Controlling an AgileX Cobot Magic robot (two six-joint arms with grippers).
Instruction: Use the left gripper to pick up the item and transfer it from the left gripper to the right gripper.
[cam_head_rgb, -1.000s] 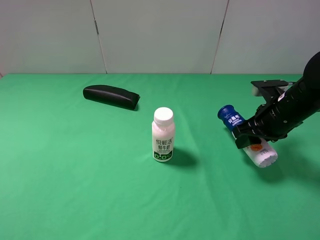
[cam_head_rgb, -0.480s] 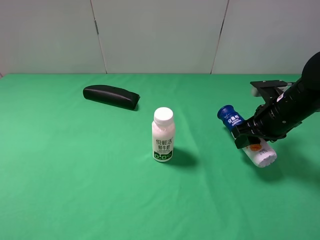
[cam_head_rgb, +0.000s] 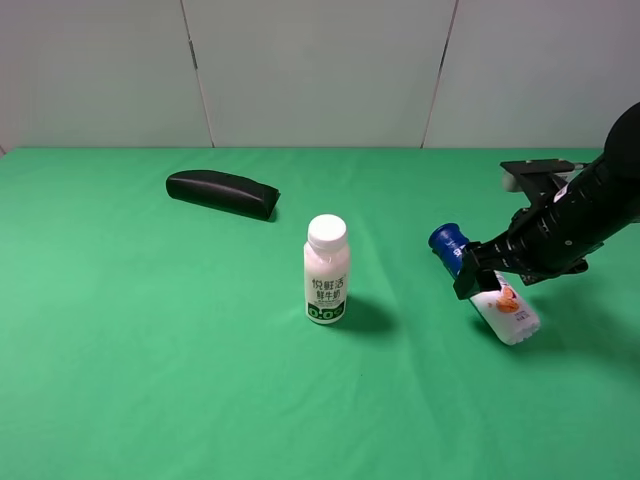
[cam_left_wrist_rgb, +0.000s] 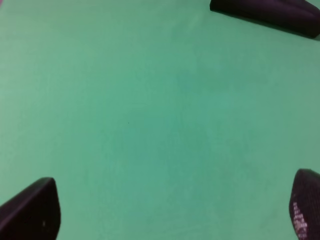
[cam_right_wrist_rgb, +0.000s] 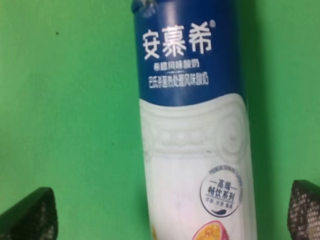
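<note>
The item, a slim bottle (cam_head_rgb: 507, 307) with a dark blue cap and white lower body, lies slanted low on the green table at the right, cap pointing back-left. My right gripper (cam_head_rgb: 488, 272) hovers over its middle. In the right wrist view the bottle (cam_right_wrist_rgb: 192, 150) runs between the two fingertips (cam_right_wrist_rgb: 30, 215), which stand wide apart with green cloth showing on both sides, so the right gripper (cam_right_wrist_rgb: 170, 216) is open. My left gripper (cam_left_wrist_rgb: 170, 210) is open and empty over bare green cloth; it is out of the exterior high view.
A white-capped milk bottle (cam_head_rgb: 326, 270) with a green label stands upright at the table's middle. A black oblong case (cam_head_rgb: 222, 193) lies at the back left; it also shows in the left wrist view (cam_left_wrist_rgb: 267, 15). A grey wall runs behind the table.
The right gripper has opened its jaws. The bottle has dropped lower and shifted a little left, its cap now nearer the table. The left arm stays out of the exterior view.
</note>
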